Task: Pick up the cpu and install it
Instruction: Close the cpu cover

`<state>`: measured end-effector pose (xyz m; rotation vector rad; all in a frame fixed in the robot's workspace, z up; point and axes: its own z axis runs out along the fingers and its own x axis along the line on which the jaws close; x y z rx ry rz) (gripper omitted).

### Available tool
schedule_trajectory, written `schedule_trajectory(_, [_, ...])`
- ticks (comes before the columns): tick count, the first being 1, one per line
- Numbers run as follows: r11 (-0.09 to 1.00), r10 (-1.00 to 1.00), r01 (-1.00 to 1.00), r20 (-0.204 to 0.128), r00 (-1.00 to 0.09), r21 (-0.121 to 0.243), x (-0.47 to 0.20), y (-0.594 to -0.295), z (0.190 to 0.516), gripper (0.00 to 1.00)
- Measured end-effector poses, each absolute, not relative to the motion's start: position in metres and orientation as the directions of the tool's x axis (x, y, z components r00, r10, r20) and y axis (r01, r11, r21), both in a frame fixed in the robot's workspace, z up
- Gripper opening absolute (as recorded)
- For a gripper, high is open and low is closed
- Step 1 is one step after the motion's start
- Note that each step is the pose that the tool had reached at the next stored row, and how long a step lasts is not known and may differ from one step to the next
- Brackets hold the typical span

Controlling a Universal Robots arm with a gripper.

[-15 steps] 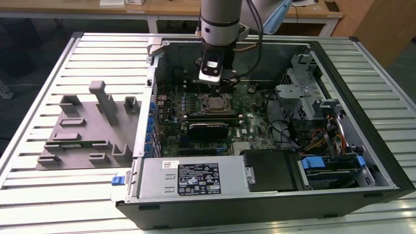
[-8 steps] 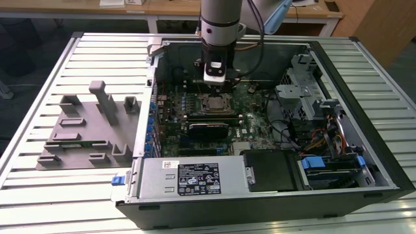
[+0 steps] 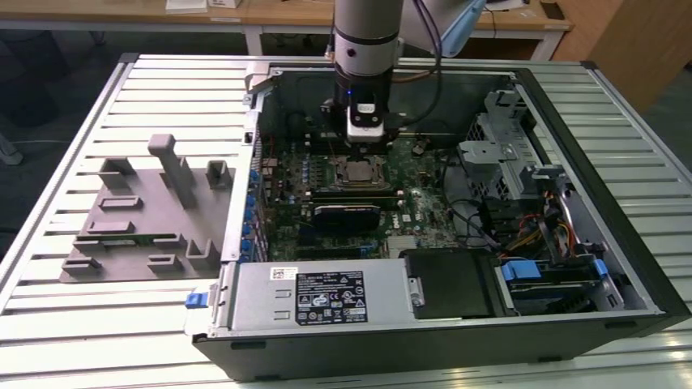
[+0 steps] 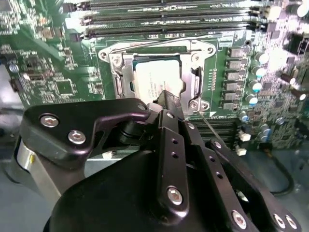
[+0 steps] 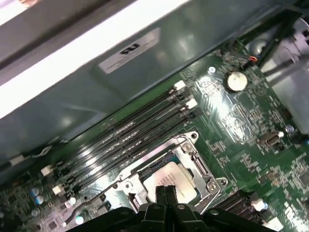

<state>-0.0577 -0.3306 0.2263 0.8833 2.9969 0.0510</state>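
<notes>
Gripper (image 3: 365, 139) hangs straight down from the arm inside the open computer case (image 3: 605, 130), right over the middle of the motherboard (image 3: 422, 203). In both wrist views its two black fingers (image 5: 161, 194) are pressed together with only a thin seam between them, and nothing is pinched there. In the second wrist view the gripper (image 4: 169, 98) has its tips over one edge of the cpu (image 4: 155, 79); whether they touch it I cannot tell.

That cpu lies flat in the socket (image 4: 116, 72), its silvery top facing up and the metal frame around it on all sides. The first wrist view shows the same: the cpu (image 5: 179, 180) is seated in the socket (image 5: 203, 169), with the gripper (image 5: 166, 189) just above it. In the exterior view the cpu (image 3: 355, 170) sits just below the gripper.

Long black memory slots (image 5: 130, 135) run beside the socket, between it and the case wall. A round coin battery (image 5: 236, 81) sits further along the board. A black heatsink (image 3: 346, 215) lies on the board near the socket, on the side toward the gray power supply (image 3: 313, 293). The case rests on a slatted metal table (image 3: 65, 324), and a gray moulded tray (image 3: 141, 219) lies well apart on the exterior view's left.
</notes>
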Motion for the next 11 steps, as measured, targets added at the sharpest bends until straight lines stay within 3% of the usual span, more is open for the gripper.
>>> schedule_trajectory(11, [0.925, 0.379, 0.378, -0.008, -0.926, 0.034, -0.0577, -0.3306, 0.2263, 0.11])
